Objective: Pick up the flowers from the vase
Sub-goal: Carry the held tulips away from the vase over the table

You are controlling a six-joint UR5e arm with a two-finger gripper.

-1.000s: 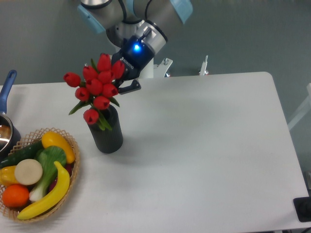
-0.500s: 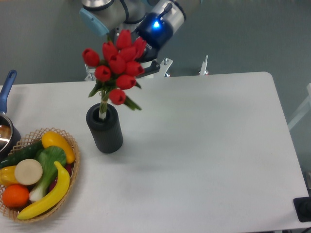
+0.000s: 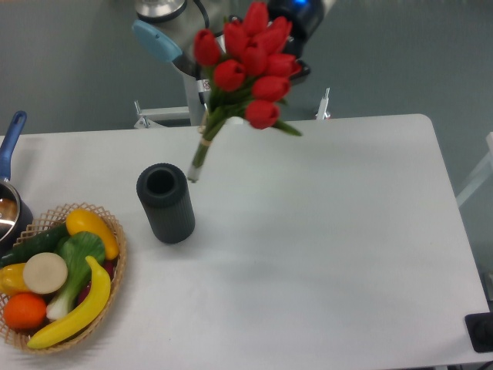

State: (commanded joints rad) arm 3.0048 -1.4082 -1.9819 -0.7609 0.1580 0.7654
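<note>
The flowers [image 3: 248, 65], a tight bunch of red tulip buds with green leaves and stems, hang tilted in the air above the table, clear of the vase. Their stem ends [image 3: 196, 163] point down to the right of the vase mouth. The vase [image 3: 166, 203] is a matte black cylinder standing upright on the white table, its round mouth empty. My gripper [image 3: 291, 40] is at the top of the view, mostly hidden behind the buds; it is shut on the flowers.
A wicker basket [image 3: 108, 228] with fruit and vegetables sits at the front left. A blue-handled pot [image 3: 9, 166] is at the left edge. The arm's base [image 3: 185, 77] stands behind the table's far edge.
The flowers have risen out of the vase and moved up and to the right with the gripper. The vase mouth is now empty.
</note>
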